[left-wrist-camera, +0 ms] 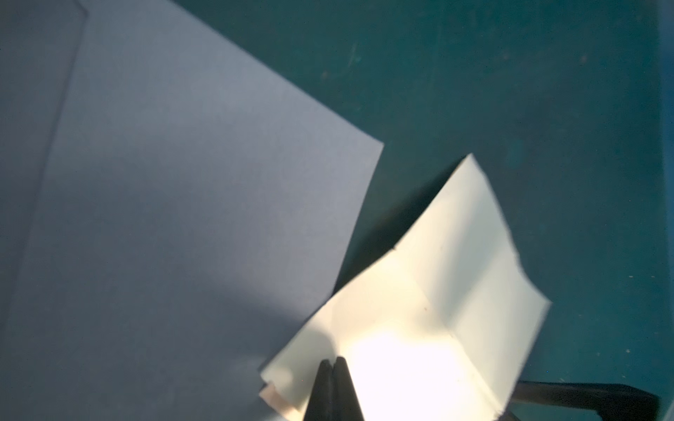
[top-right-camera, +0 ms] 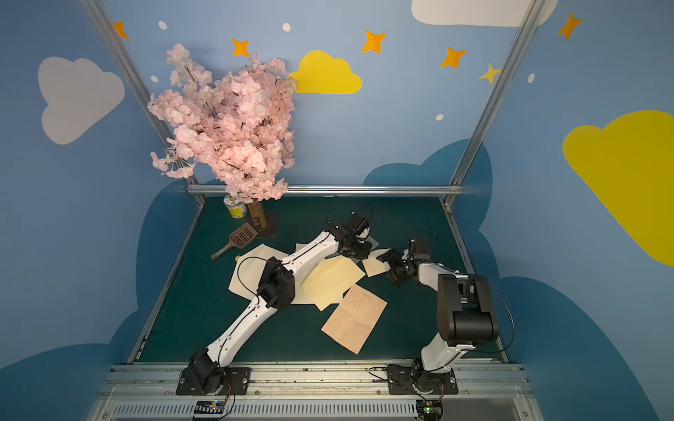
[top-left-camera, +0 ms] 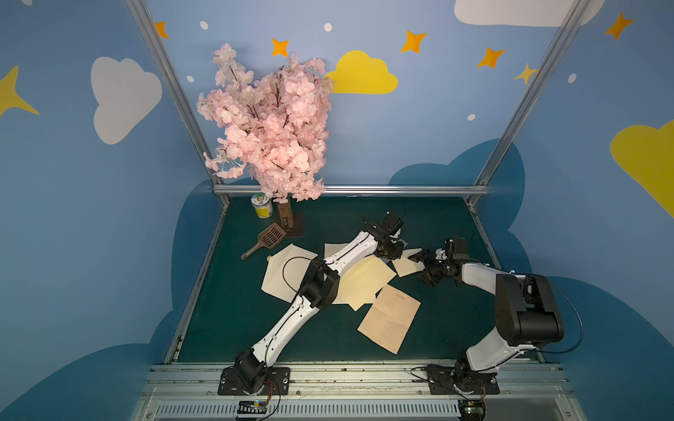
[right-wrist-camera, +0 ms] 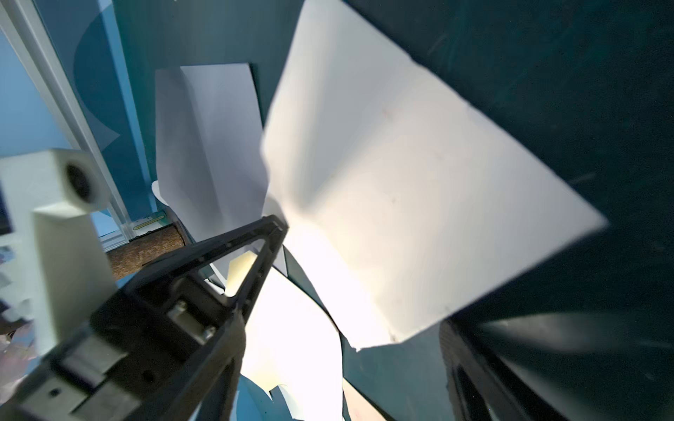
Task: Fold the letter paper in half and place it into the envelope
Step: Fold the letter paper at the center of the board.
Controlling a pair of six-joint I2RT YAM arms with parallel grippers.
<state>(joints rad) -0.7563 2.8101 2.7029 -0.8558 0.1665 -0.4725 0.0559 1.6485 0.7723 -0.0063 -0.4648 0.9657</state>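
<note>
Evidently to steady the sheet for folding, the left end effector (left-wrist-camera: pixel 330 368) is clamped on a lifted edge of the letter paper (top-left-camera: pixel 408 265), far right on the tabletop (top-left-camera: pixel 448 328) beside the envelope (top-left-camera: pixel 364 284); the right end effector (top-left-camera: pixel 424 268) hovers alongside, jaws apart.

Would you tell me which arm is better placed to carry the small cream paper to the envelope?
Probably left: the left gripper is shut on the small cream paper, and its arm lies over the envelope; the right gripper stands open, empty.
</note>
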